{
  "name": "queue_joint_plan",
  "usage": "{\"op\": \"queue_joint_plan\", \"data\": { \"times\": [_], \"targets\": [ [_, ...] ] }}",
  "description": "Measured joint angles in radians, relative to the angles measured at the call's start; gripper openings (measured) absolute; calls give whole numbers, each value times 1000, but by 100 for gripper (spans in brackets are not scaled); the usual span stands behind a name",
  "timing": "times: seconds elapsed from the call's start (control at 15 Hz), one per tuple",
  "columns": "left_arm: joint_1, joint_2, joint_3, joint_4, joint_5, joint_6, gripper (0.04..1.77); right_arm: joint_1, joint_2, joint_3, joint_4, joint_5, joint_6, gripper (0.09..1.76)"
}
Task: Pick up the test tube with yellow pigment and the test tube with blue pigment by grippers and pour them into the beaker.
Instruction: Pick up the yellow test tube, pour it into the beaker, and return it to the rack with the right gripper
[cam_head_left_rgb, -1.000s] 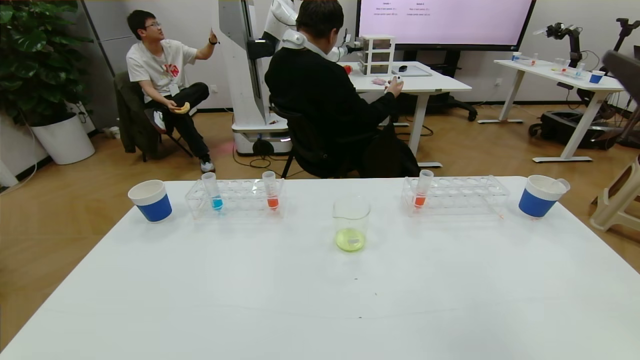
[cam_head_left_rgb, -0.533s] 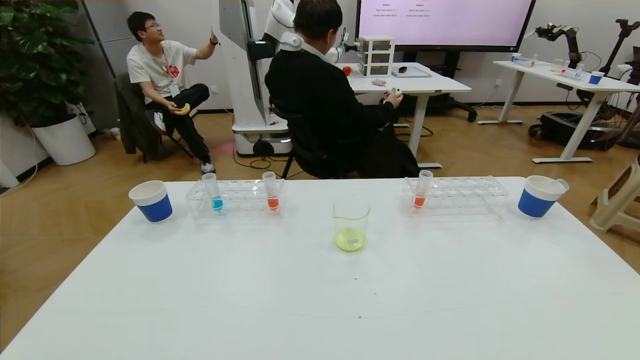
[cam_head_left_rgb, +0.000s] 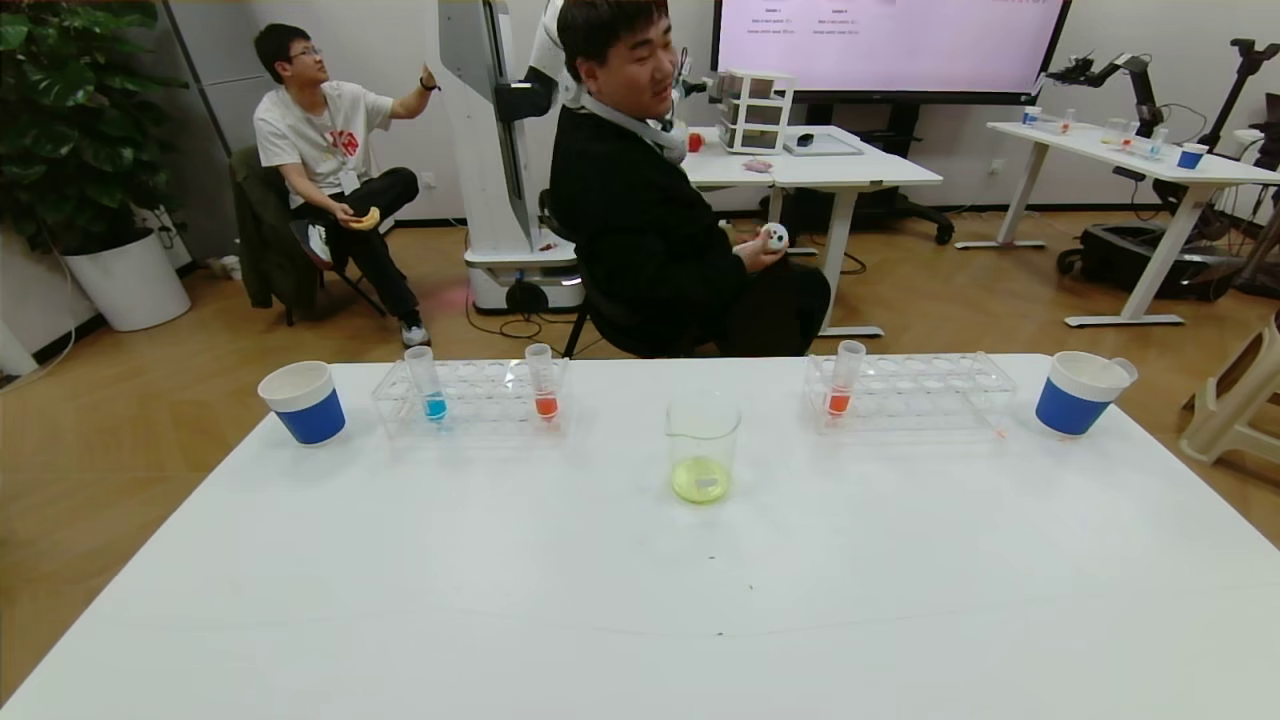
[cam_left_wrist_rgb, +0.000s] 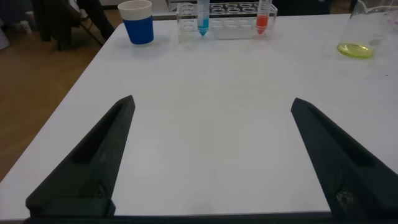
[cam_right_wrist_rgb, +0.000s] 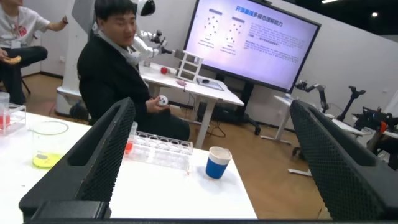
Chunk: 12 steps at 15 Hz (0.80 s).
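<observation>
The beaker (cam_head_left_rgb: 703, 445) stands mid-table with yellow-green liquid in its bottom; it also shows in the left wrist view (cam_left_wrist_rgb: 364, 31) and the right wrist view (cam_right_wrist_rgb: 48, 146). The test tube with blue pigment (cam_head_left_rgb: 428, 385) stands upright in the left clear rack (cam_head_left_rgb: 480, 395), and shows far off in the left wrist view (cam_left_wrist_rgb: 203, 15). No tube holding yellow pigment is in view. My left gripper (cam_left_wrist_rgb: 211, 102) is open and empty over the near left of the table. My right gripper (cam_right_wrist_rgb: 211, 104) is open and empty, raised near the table's right side. Neither gripper shows in the head view.
Orange-liquid tubes stand in the left rack (cam_head_left_rgb: 542, 382) and the right rack (cam_head_left_rgb: 843, 380). Blue cups sit at the far left (cam_head_left_rgb: 303, 402) and far right (cam_head_left_rgb: 1078, 393); a clear thing leans at the right cup's rim. The white table (cam_head_left_rgb: 640, 600) reaches to the front edge. People sit behind.
A dark arm part at the head view's right edge has left the view. The man in black behind the table has turned round. Nothing on the table has moved.
</observation>
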Motion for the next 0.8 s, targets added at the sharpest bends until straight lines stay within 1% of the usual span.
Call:
{"op": "queue_joint_plan", "data": {
  "times": [0.13,0.2,0.33,0.6,0.67,0.8],
  "targets": [
    [0,0,0,0,0,0,175,3,-87,58,44,4,8,173],
    [0,0,0,0,0,0,175,5,-119,102,40,7,37,173],
    [0,0,0,0,0,0,175,6,-156,200,-36,22,122,173],
    [0,0,0,0,0,0,175,6,-178,480,-209,52,149,173],
    [0,0,0,0,0,0,175,6,-179,539,-213,51,149,173],
    [0,0,0,0,0,0,175,5,-179,593,-83,33,148,173]
  ]
}}
